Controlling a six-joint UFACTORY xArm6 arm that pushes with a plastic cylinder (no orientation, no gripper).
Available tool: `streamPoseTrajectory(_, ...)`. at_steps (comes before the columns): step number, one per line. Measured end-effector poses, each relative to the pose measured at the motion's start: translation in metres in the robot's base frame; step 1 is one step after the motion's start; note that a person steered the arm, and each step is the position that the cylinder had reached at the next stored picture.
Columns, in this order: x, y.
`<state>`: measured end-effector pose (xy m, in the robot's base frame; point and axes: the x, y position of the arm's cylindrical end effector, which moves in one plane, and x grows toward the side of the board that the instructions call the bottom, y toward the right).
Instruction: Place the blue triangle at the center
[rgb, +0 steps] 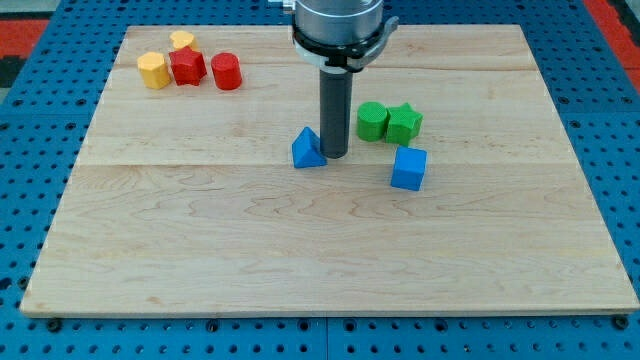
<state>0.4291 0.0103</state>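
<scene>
The blue triangle (308, 149) lies on the wooden board (330, 260) a little above the board's middle. My tip (334, 155) stands right beside it on its right side, touching or nearly touching. The dark rod rises from there to the arm's head at the view's top.
A blue cube (408, 168) lies to the right of my tip. A green cylinder (372, 121) and a green star-shaped block (404, 124) sit just above it. At the view's top left are a yellow hexagon block (153, 70), another yellow block (182, 40), a red star-shaped block (187, 67) and a red cylinder (227, 71).
</scene>
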Motion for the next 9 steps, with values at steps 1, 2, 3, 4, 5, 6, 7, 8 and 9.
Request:
streamPoseTrajectory(1, 0.015, -0.015)
streamPoseTrajectory(2, 0.014, -0.057)
streamPoseTrajectory(3, 0.003, -0.039)
streamPoseTrajectory(4, -0.011, -0.031)
streamPoseTrajectory(5, 0.018, -0.034)
streamPoseTrajectory(6, 0.018, -0.086)
streamPoseTrajectory(7, -0.006, -0.093)
streamPoseTrajectory(8, -0.007, -0.083)
streamPoseTrajectory(9, -0.007, -0.055)
